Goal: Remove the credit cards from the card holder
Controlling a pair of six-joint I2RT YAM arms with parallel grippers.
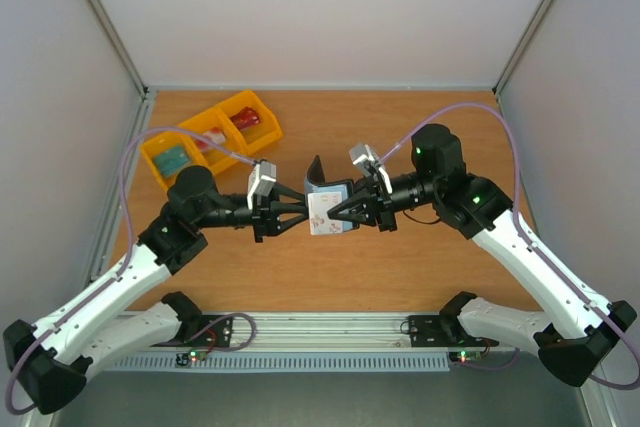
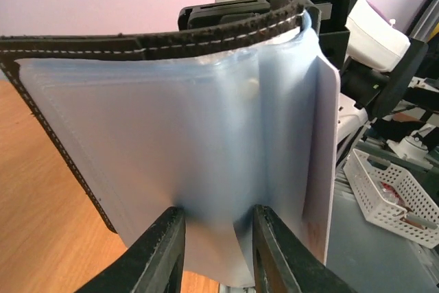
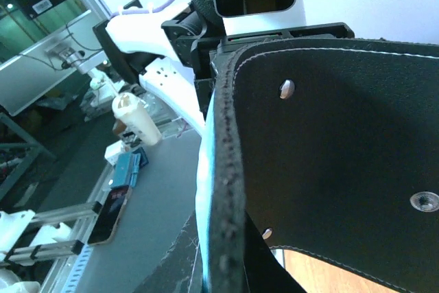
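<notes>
wood table (image 1: 420,267) | right gripper (image 1: 343,209) pinches card holder (image 1: 317,175) (left gripper (image 1: 303,215) astride it)

Between left hand (image 1: 300,215) and right hand (image 1: 345,212), over mid bench (image 1: 400,267): holder (image 1: 328,192). Far left on bench: bins (image 1: 212,137), well apart from holder.

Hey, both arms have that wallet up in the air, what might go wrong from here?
The left hand straddles the grey-blue lining, while the pale card stands off to one side, so closing may pinch lining, not a card. The card holder hangs above the table, gripped by the right hand at one flap; a hard pull could tug it loose and drop it.
</notes>
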